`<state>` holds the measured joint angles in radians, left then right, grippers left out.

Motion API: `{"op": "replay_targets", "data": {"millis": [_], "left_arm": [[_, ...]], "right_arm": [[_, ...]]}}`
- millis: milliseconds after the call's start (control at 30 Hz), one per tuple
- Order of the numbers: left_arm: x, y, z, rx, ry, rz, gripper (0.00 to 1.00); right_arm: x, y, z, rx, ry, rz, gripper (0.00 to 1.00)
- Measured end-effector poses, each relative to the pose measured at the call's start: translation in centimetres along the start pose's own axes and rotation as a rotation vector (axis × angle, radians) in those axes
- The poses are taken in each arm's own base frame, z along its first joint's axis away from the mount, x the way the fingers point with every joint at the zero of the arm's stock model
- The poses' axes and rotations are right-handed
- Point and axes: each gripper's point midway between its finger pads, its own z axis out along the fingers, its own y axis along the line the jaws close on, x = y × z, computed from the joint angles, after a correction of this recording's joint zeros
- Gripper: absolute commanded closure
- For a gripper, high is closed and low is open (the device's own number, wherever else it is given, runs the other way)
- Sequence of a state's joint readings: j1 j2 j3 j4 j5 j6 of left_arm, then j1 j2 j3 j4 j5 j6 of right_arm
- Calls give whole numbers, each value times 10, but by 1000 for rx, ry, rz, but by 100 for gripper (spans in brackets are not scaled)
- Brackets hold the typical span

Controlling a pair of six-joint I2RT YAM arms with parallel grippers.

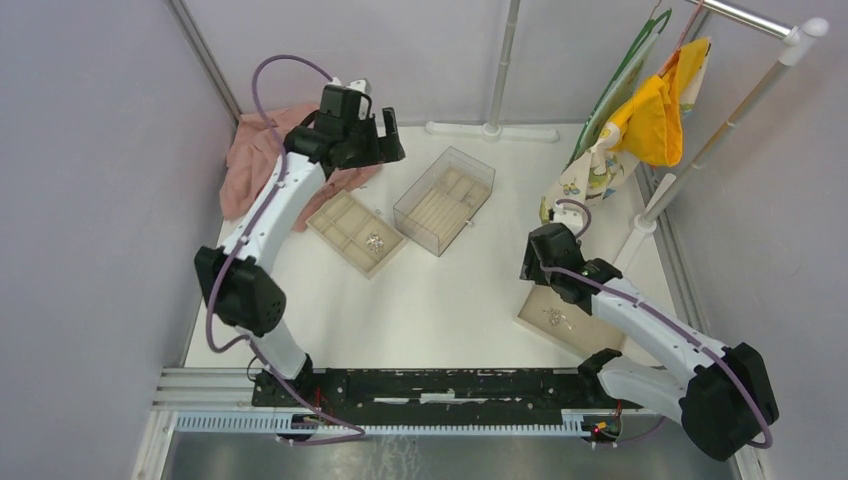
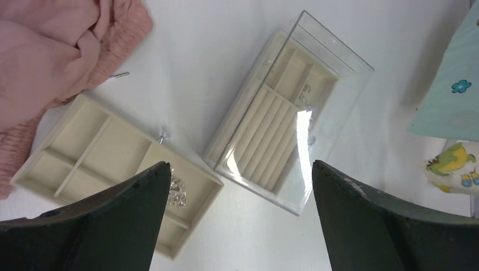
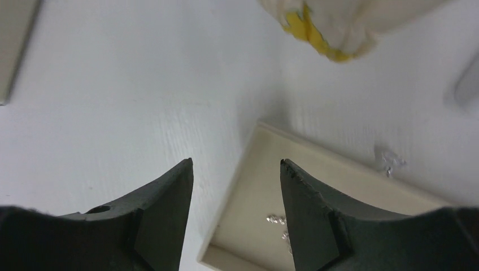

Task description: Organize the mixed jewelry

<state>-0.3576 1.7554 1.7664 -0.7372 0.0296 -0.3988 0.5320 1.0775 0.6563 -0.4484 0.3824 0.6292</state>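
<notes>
Mixed jewelry (image 1: 374, 241) inside beige tray (image 1: 335, 222)

We see a left arm (image 1: 265, 215) and right arm (image 1: 650, 312) — white shells, black joints — each with a purple cable (image 1: 268, 64); left claw (image 2: 240, 164) and right claw (image 3: 236, 161) carry dark matte wedge fingers (image 2: 113, 226)

Two arms (image 1: 268, 222), two beige trays (image 1: 335, 218), one clear box (image 1: 420, 228), one pink cloth (image 1: 250, 165); jewelry (image 1: 374, 241) in maybe three clusters, too tiny to count.
</notes>
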Motion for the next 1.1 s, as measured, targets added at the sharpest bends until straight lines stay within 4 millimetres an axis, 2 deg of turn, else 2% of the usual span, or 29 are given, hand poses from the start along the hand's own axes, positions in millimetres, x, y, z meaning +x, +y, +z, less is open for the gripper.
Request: {"op": "replay_targets", "data": {"millis": [100,167,233,333,400,467,500,533,567,700,833,900,967,1000,1033,1100], "left_arm": [[-2,3,-31,-10,-61,7,0],[8,13,-38,-44,-72,9,0],[28,27,-34,-93,-37,10,0],[61,43,-17,-142,51,14,0],[74,49,-11,-159,90,16,0],[81,51,-10,-165,106,18,0],[81,50,-10,-165,106,19,0],[81,50,-10,-163,105,20,0],[81,48,-10,-160,105,22,0],[87,46,-10,-152,117,29,0],[96,45,-9,-150,137,36,0],[99,44,-10,-145,143,38,0],[99,42,-10,-141,144,41,0],[100,41,-10,-140,147,44,0],[101,40,-10,-137,147,47,0],[101,35,-11,-129,146,56,0]], "right_arm": [[26,-18,2,55,53,16,37],[47,-26,7,80,98,26,38],[61,-28,12,86,132,42,41],[68,-21,19,66,153,61,52],[74,-18,21,50,171,73,57],[78,-13,21,27,179,90,74],[78,-10,21,14,178,101,88],[78,-8,20,2,176,111,99],[76,-4,20,-10,173,136,100],[73,3,22,-21,159,201,99],[66,11,33,19,160,288,90],[56,24,43,36,171,339,84],[37,45,57,33,173,395,76],[28,55,62,26,168,415,68],[17,68,66,4,164,435,65],[-5,89,71,-43,143,458,55]]}}
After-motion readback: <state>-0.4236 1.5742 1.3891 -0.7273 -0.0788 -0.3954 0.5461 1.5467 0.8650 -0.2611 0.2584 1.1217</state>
